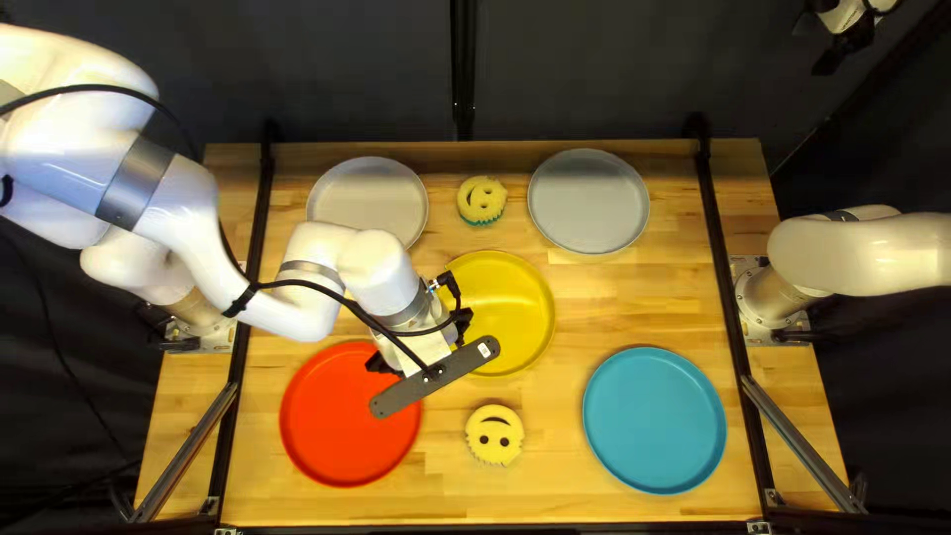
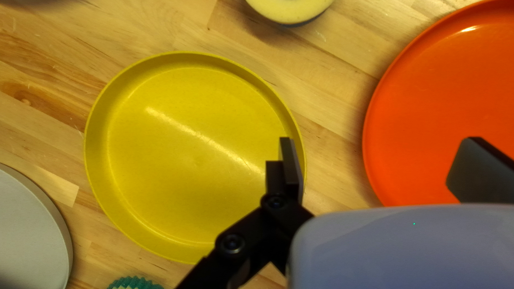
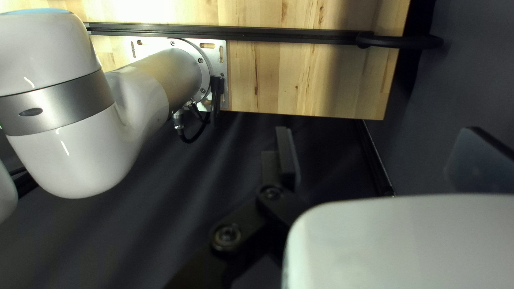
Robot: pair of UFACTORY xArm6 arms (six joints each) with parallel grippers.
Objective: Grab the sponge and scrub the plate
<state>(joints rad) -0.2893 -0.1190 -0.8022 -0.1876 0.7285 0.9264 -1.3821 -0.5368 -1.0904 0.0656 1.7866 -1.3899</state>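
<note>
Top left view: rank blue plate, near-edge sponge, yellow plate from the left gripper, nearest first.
From the left gripper:
1. Yellow plate: mid-table, partly hidden by the gripper arm.
2. Near-edge sponge: between the red plate and the blue one, toward the near edge.
3. Blue plate: right side of the view.

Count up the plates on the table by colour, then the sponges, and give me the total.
Pale grey plates: 2
Yellow plate: 1
Red plate: 1
Blue plate: 1
Smiley-face sponges: 2
Total: 7
</note>
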